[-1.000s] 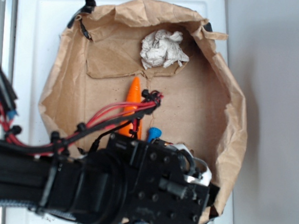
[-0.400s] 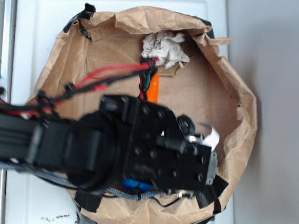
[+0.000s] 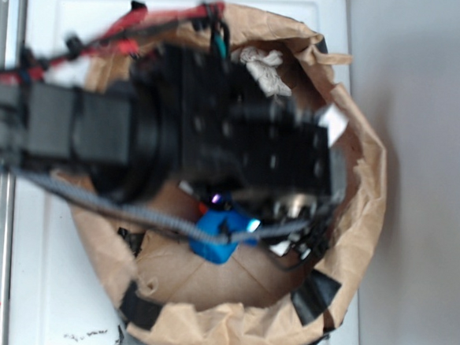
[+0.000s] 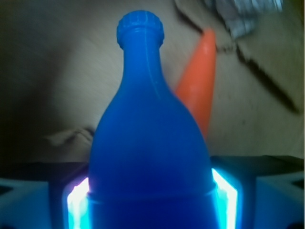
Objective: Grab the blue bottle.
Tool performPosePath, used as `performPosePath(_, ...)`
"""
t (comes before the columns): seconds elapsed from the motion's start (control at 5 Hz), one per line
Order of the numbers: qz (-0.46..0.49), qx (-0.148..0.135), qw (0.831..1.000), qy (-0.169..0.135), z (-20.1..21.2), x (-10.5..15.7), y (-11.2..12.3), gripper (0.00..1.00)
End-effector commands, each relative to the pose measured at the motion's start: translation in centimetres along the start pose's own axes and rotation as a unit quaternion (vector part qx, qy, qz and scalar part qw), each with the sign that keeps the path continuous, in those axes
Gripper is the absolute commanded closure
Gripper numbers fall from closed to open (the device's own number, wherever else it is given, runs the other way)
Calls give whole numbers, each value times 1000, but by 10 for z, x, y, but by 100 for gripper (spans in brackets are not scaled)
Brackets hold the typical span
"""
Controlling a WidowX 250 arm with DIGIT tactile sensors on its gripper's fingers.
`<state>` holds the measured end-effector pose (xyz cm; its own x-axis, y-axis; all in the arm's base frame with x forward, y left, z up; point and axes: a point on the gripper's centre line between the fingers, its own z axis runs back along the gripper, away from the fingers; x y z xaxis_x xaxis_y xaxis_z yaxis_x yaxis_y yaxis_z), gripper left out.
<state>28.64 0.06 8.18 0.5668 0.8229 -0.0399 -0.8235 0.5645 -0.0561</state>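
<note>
The blue bottle (image 4: 147, 143) fills the wrist view, neck and ribbed cap pointing away. My gripper (image 4: 150, 205) is shut on its wide lower body, and the lit pads (image 4: 78, 200) press against both flanks. In the exterior view the black wrist (image 3: 232, 141) hangs blurred over the paper bag, with the blue bottle (image 3: 224, 237) showing just under it. Behind the bottle, the orange carrot (image 4: 200, 86) lies on the brown paper floor.
A brown paper bag (image 3: 362, 205) with raised crumpled walls rings the work area on a white surface (image 3: 59, 18). Crumpled white paper (image 3: 269, 69) sits at the bag's far side. Red and black cables (image 3: 121, 42) trail from the arm.
The arm has swept from the near side of the bag toward the far side. The blue bottle has gone along under the wrist, toward the carrot.
</note>
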Motion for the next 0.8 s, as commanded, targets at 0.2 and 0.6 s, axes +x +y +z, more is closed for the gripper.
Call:
performPosePath(0.2,-235,-31,966,-100,85,7,38,100)
performPosePath(0.6,-277,-50,954,-99,112,9,53,100)
